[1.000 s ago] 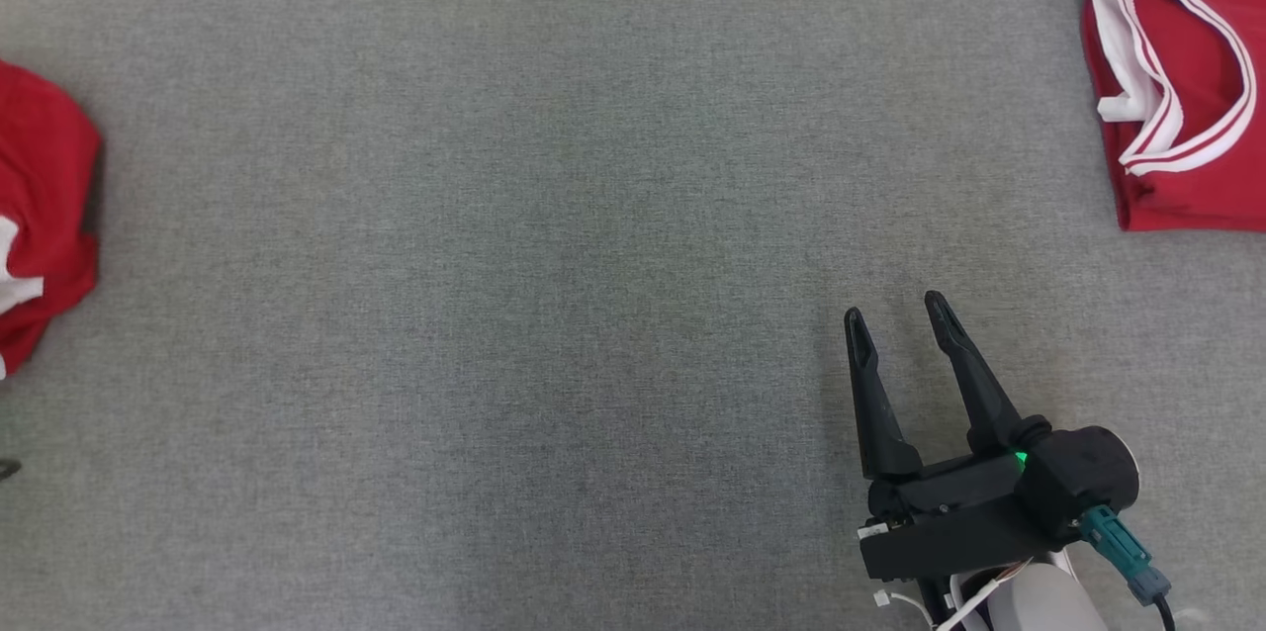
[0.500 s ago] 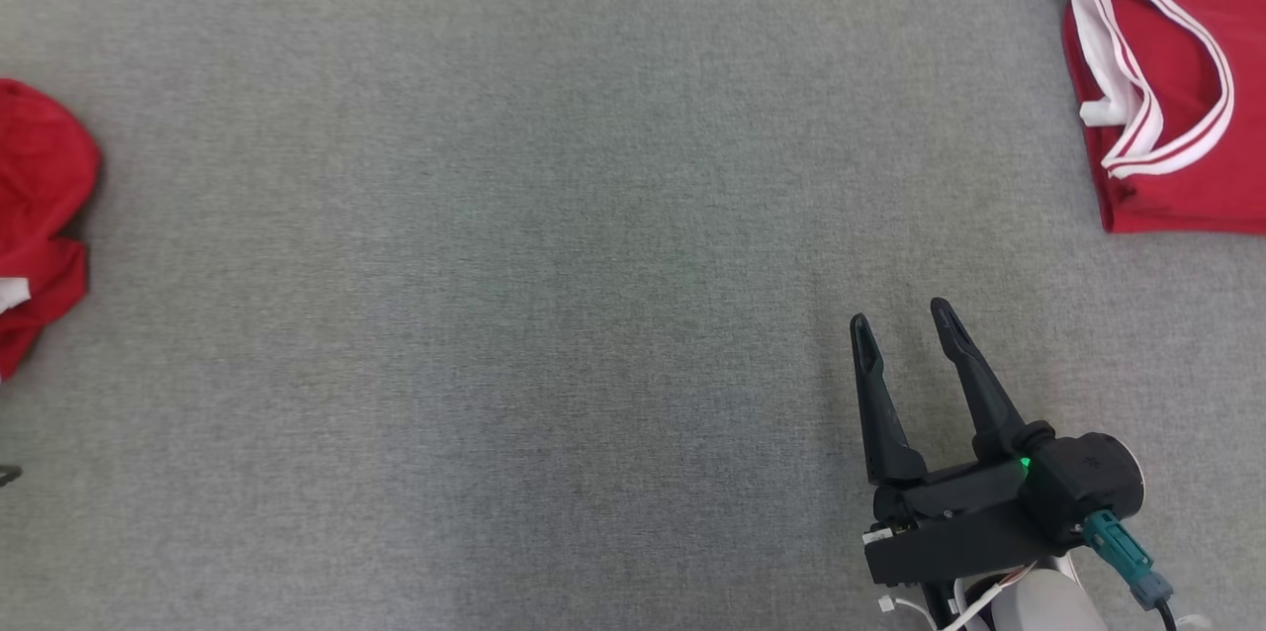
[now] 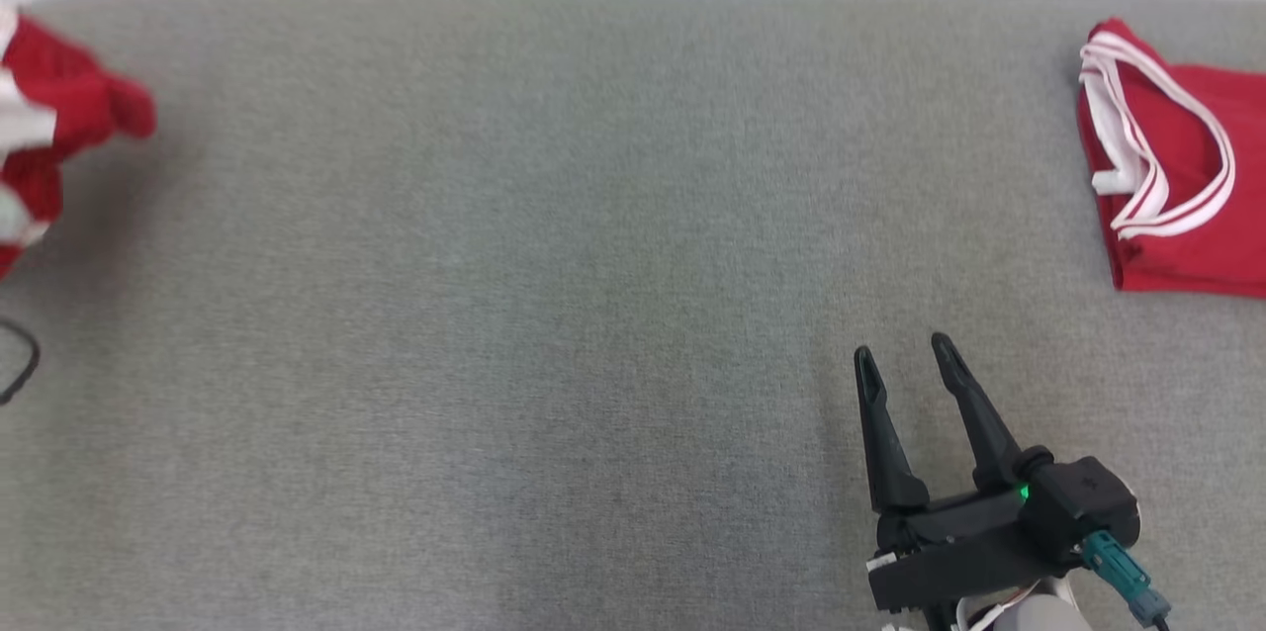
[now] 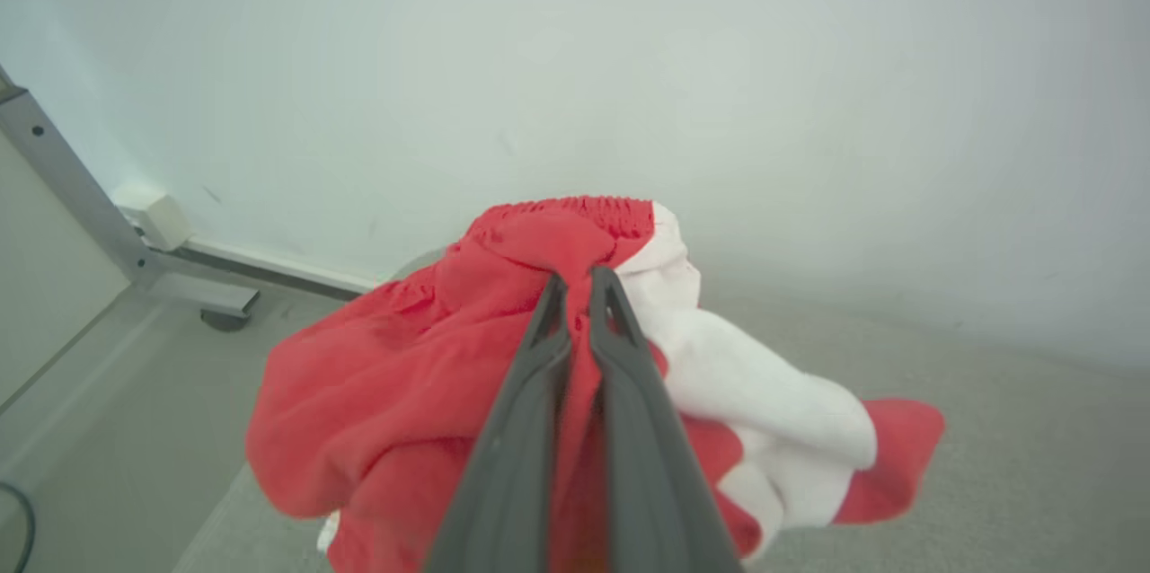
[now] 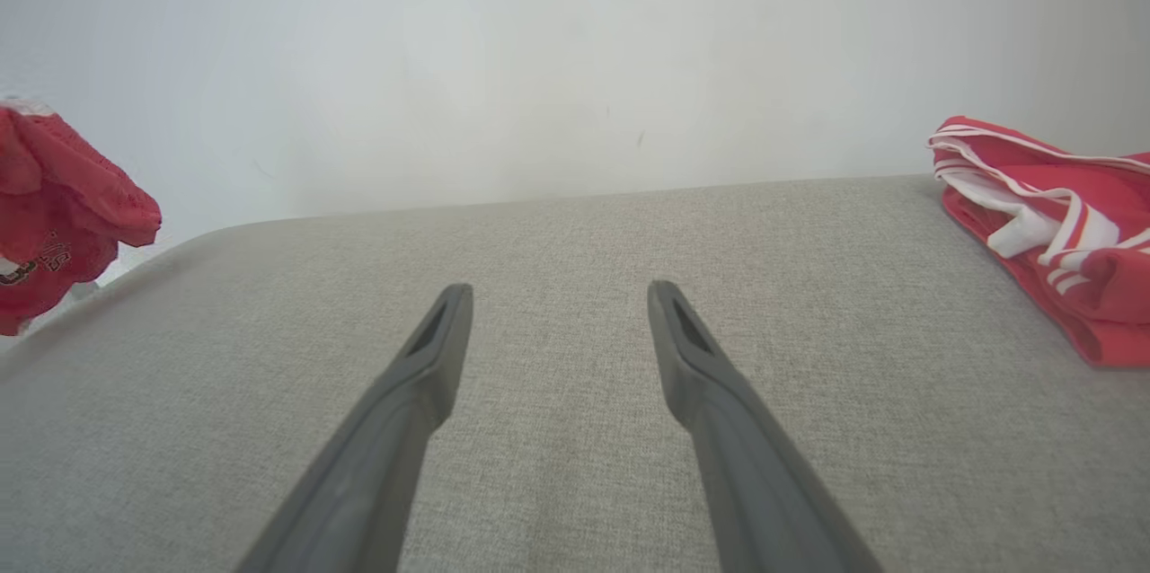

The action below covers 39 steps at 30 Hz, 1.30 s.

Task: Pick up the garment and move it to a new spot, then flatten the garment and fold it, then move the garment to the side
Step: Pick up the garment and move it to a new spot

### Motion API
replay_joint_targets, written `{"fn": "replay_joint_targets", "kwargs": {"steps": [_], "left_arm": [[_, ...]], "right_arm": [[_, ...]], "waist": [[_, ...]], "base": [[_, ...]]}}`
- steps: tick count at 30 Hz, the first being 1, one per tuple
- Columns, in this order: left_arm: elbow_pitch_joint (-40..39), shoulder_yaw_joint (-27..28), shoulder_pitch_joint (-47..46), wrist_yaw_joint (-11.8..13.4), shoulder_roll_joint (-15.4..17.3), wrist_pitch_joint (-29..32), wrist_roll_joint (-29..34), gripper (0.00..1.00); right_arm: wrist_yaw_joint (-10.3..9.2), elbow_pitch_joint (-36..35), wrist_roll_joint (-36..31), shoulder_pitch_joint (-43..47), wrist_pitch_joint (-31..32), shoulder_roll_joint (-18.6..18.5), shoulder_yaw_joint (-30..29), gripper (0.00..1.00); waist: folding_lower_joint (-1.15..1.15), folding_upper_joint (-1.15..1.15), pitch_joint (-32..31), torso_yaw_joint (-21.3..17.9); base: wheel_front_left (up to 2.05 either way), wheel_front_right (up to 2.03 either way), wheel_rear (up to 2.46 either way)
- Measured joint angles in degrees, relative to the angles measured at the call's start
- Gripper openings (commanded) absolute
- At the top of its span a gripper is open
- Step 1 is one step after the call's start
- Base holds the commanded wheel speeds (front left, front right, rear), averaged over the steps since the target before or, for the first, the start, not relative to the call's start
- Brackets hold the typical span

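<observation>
The left gripper point(image 4: 579, 281) had its jaws clamped on the bunched red-and-white garment point(image 4: 404, 393), held up at the left end of the grey table point(image 3: 554, 315), while the right gripper point(image 3: 901, 347) hovered open over the table, apart from a folded red jersey point(image 3: 1187, 235).

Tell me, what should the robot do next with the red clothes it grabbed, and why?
Probably swing it toward the robot's right, over the middle of the grey table. The left gripper is shut on the bunched red-and-white garment, which hangs near the table's left end, and it needs flat room for spreading.
</observation>
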Motion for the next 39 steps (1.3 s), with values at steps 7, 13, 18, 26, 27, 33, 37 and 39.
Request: {"fn": "replay_joint_targets", "kwargs": {"steps": [7,13,18,26,27,33,37,39], "left_arm": [[-10.89,-3.20,-2.19,0.00,-0.62,-2.16,-1.30,0.00],[-21.43,-5.34,-2.24,0.01,-2.49,-1.98,-2.08,0.00],[-29.81,-7.10,-0.30,1.53,-4.43,-0.32,-2.54,0.00],[-41.79,-10.77,7.11,5.16,-7.24,1.45,-3.36,0.00],[-42.74,-11.44,8.48,5.58,-7.70,1.45,-3.36,0.00],[-43.02,-15.71,16.86,6.25,-10.16,0.94,-3.59,0.00],[-40.00,-18.81,22.09,5.93,-11.77,-0.71,-3.13,0.00],[-37.94,-20.58,24.02,5.27,-13.01,-1.63,-2.34,0.00]], "right_arm": [[0.00,0.22,1.24,1.27,0.00,0.00,-0.08,1.00],[0.00,0.05,2.04,1.97,0.01,0.00,-0.58,1.00],[0.00,-0.05,2.77,2.75,0.00,-0.01,-0.45,1.00],[0.00,-0.51,3.11,4.28,0.00,-0.02,-0.76,1.00],[0.00,-0.62,3.14,4.37,0.00,-0.02,-0.88,1.00],[0.00,-0.87,3.25,4.69,0.01,-0.03,-0.54,1.00],[0.00,-0.82,3.25,4.64,0.00,0.00,-0.42,1.00],[0.00,-0.76,3.24,4.66,0.00,-0.03,-0.60,1.00]], "waist": [[-0.01,0.00,-3.42,0.51],[0.00,0.00,-4.44,-1.57],[-0.01,0.00,-4.85,-4.35],[-0.01,0.00,-5.14,-9.54],[-0.01,0.00,-5.13,-10.11],[0.00,0.00,-4.46,-12.33],[0.00,0.00,-4.15,-12.90],[0.00,0.00,-4.24,-12.76]], "base": [[0.00,0.00,0.00],[0.00,0.00,0.00],[0.00,0.00,0.00],[0.00,0.00,0.00],[0.00,0.00,0.00],[0.00,0.00,0.00],[0.00,0.00,0.00],[0.00,0.00,0.00]]}}
